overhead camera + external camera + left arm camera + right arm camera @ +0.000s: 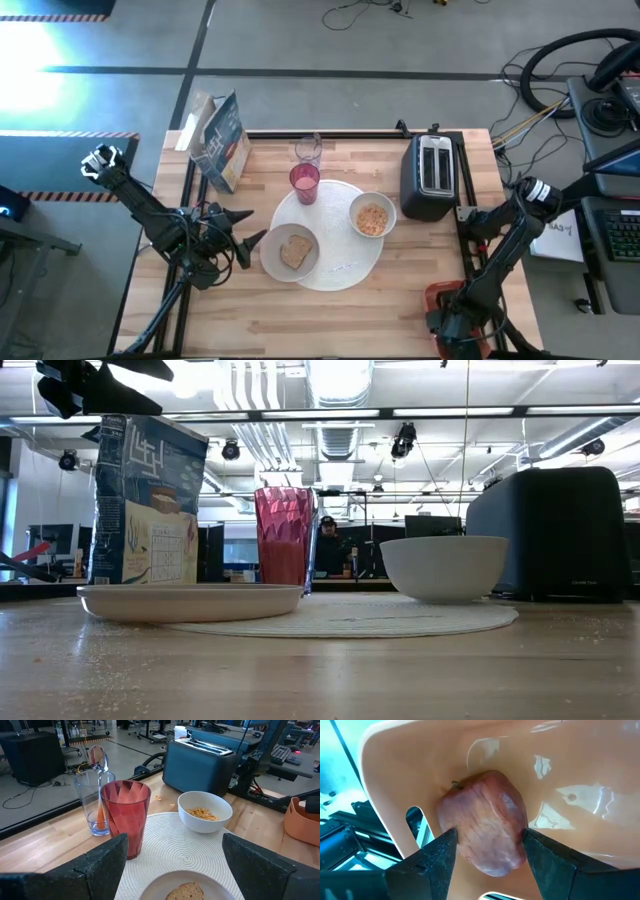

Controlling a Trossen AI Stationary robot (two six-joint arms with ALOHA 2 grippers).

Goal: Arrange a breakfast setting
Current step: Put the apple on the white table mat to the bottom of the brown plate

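My right gripper (489, 840) reaches down into the orange-red tray (570, 795) at the table's near right corner (440, 296) and is shut on the dark-red fruit (487, 820). My left gripper (250, 241) hovers open at the table's left, its fingers (100, 865) pointing at the small plate (290, 252) with the toast slice (295, 251). That plate rests on the large white round placemat (340, 255). There too stand the white bowl (372, 218) with cereal and the pink tumbler (305, 183). Behind the tumbler, the clear glass (92, 802) holds the spoon (97, 760). My right gripper pinches the dark-red fruit between its two fingers, one on each of its opposite sides (451, 837), across its middle. The fingers slant down from above into the tray. The fruit lies in the tray's hollow; whether it is lifted off the tray's floor, I cannot tell.
A black two-slot toaster (430, 175) stands at the far right of the table. A cereal box (220, 140) stands upright at the far left. Crumbs lie scattered on the wood (560, 630). Bare wood runs along the near edge (330, 320).
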